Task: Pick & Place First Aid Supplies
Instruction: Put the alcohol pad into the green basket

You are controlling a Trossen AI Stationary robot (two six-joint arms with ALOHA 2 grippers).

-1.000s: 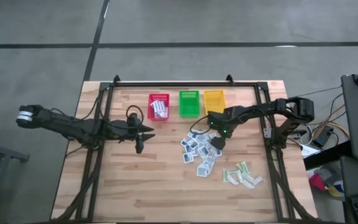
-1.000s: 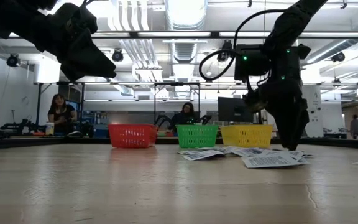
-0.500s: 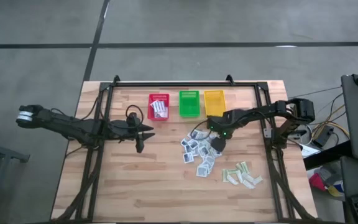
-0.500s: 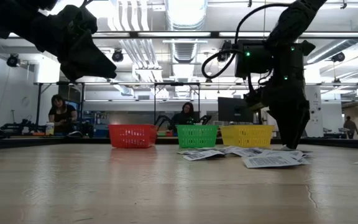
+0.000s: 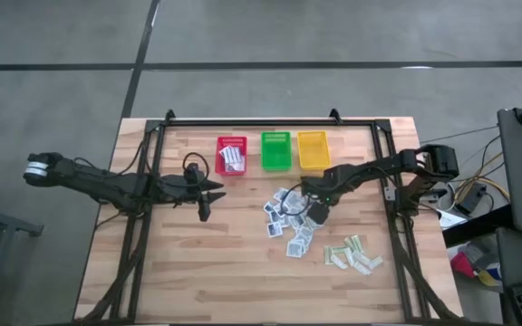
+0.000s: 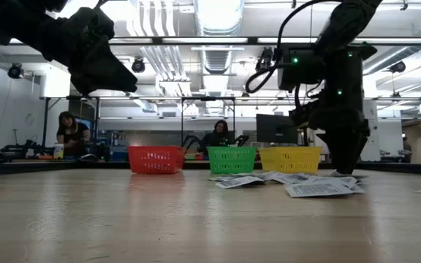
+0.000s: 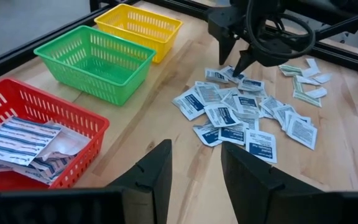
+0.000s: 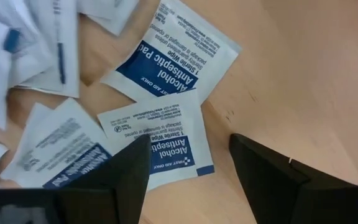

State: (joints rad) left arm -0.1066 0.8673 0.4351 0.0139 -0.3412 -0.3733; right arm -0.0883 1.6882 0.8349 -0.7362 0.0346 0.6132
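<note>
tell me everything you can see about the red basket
The red basket is a small rectangular bin of red plastic lattice with a solid rim. It stands upright on the wooden table, leftmost in a row with the green basket and yellow basket, apart from them. Inside lie oblong white packets with blue stripes. No claw touches it.

I saw square white-blue packets (image 5: 290,220) lying flat in a loose, overlapping heap mid-table. Pale green-beige strips (image 5: 352,255) lay scattered nearer the right front corner. Striped oblong packets (image 7: 23,147) were piled in the red basket (image 7: 73,168).
</note>
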